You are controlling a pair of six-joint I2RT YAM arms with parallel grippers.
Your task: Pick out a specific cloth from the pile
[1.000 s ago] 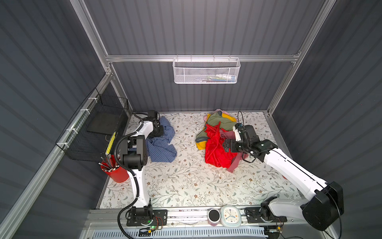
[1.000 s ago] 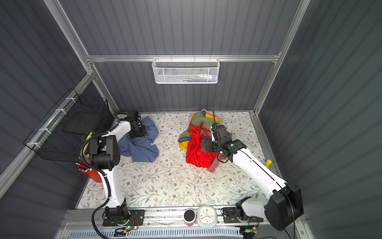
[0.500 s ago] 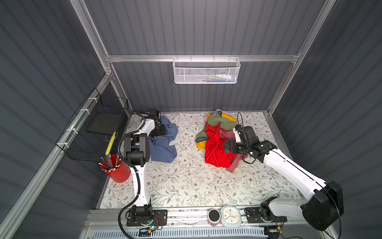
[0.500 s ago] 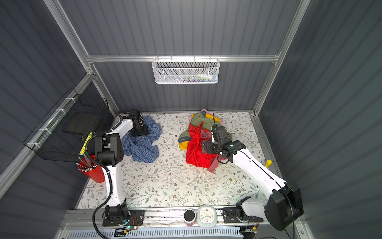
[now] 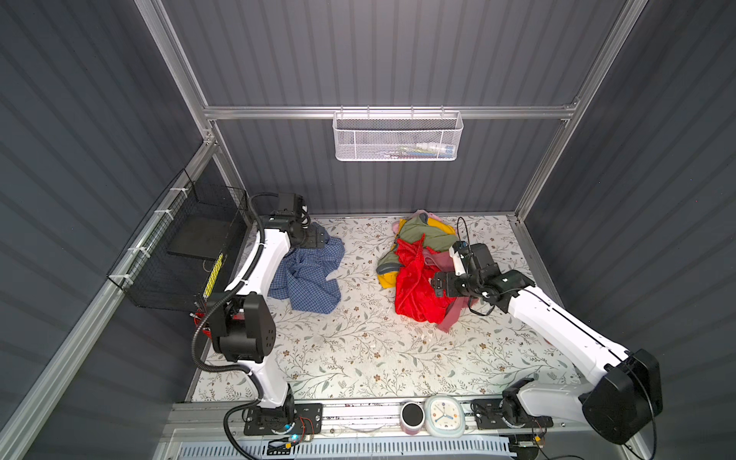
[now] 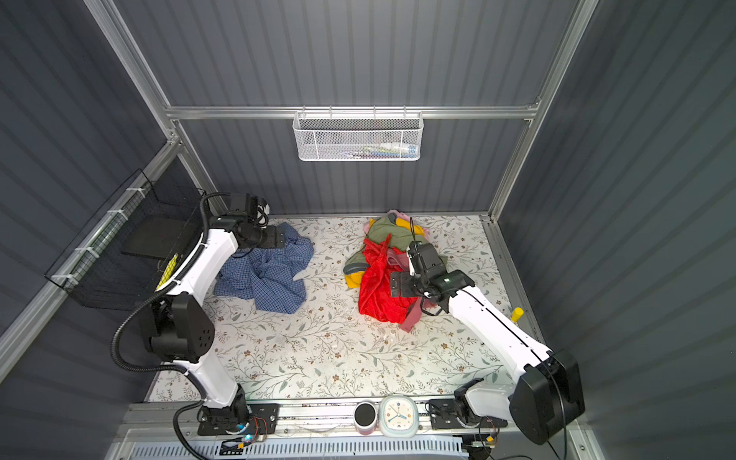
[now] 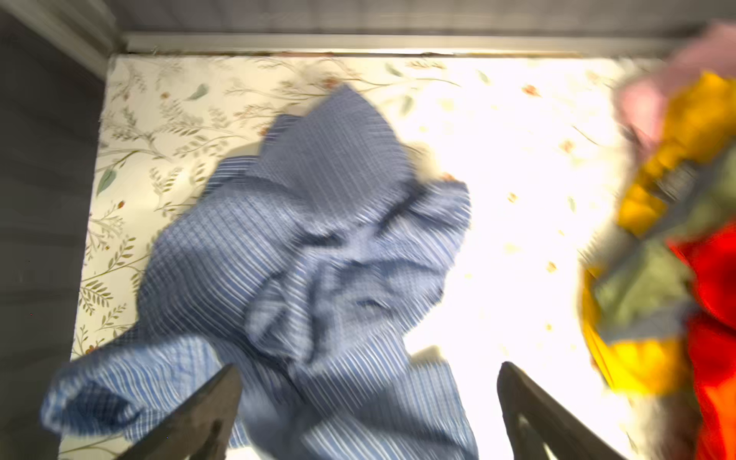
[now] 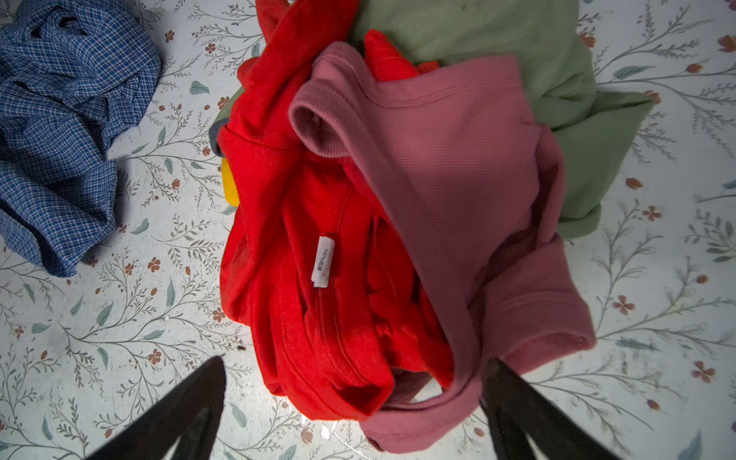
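The blue-and-white checked shirt (image 5: 306,275) lies crumpled on the bench (image 5: 358,350) by itself. Taking the back wall as 12 o'clock, it sits at about 9 o'clock from the pile (image 5: 418,271), with bare bench between the two.

My left claw (image 7: 368,370) hangs over the shirt's 11 o'clock end with its jaws wide apart and nothing clamped. That wrist view is blurred, but the fingers are well clear of the fabric.

My right claw (image 8: 354,360) is spread just as wide over the pile's 5 o'clock edge. It straddles the red garment (image 8: 318,278) and the dusty-pink one (image 8: 458,179) and grips neither. The pink hem lies right by one finger, touching or not I cannot say.

I judge the picking-out all but done, and the let-go is already done. I have already lifted my left claw so no fold catches on a finger. My right claw should back away toward 5 o'clock without dragging the pink hem along.
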